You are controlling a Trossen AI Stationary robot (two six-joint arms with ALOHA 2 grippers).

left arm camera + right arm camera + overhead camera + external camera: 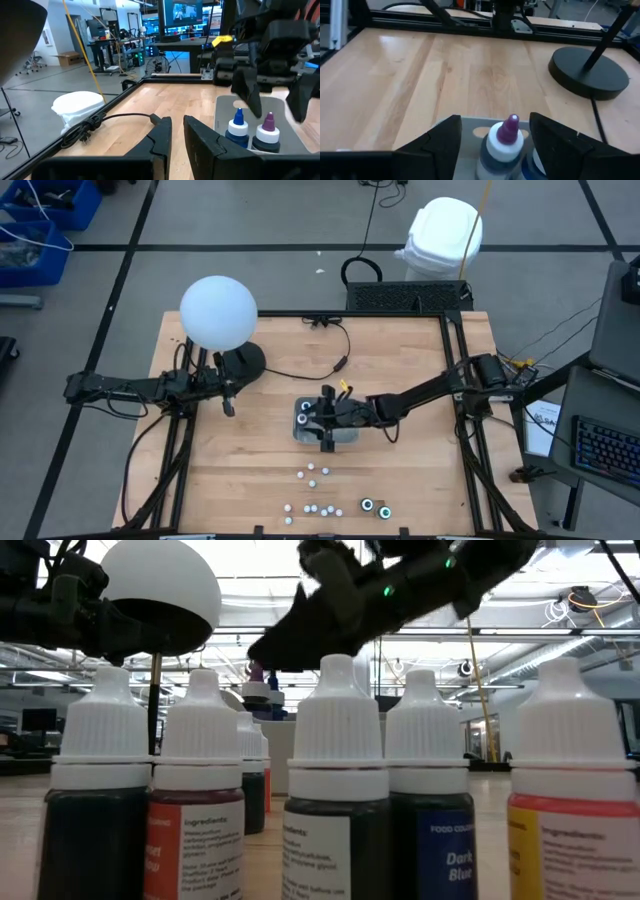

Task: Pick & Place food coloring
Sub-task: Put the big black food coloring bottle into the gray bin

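A clear grey tray (347, 436) sits mid-table, and two food coloring bottles stand upright in it, one purple-tipped (505, 142) (268, 132) and one blue-tipped (237, 127). My right gripper (495, 120) (323, 422) hangs open over the tray. Its fingers stand on either side of the purple-tipped bottle without touching it. Several white-capped bottles (312, 472) (337, 740) and two green-tipped bottles (375, 507) stand near the table's near edge. My left gripper (229, 406) (178, 124) waits slightly open, left of the tray, beside the lamp base.
A lamp with a white globe (218, 310) stands on a round black base (242, 362) (589, 72) at the table's far left. Its cable (305, 372) runs to the far rail. Black frame rails (452, 350) border the table. Bare wood lies between the tray and the near bottles.
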